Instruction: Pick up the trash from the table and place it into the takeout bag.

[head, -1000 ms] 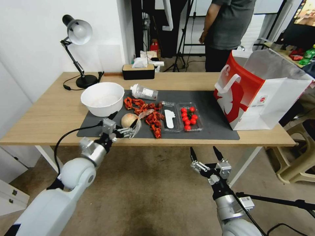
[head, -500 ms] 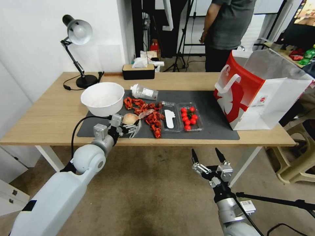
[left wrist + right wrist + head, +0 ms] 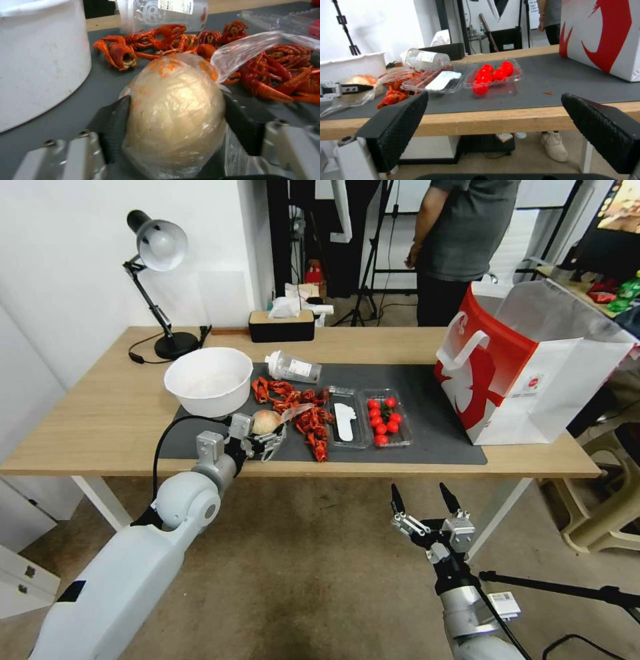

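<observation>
The left gripper [image 3: 270, 439] has its jaws closed against both sides of the beige round lump in a clear plastic bag [image 3: 176, 110], at five o'clock of the white round bowl [image 3: 208, 380] on the dark grey mat [image 3: 433, 440] of the light-wood desk [image 3: 93, 413]. The right gripper [image 3: 425, 500] hangs in front of the desk's near edge, jaws spread wide and empty. The red-and-white paper takeout bag [image 3: 520, 373] stands at three o'clock.

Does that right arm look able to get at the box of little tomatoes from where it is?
Probably yes. The right gripper hangs open in front of the table's front edge, with the tomato box just beyond and nothing between them; it would need to reach forward.
</observation>
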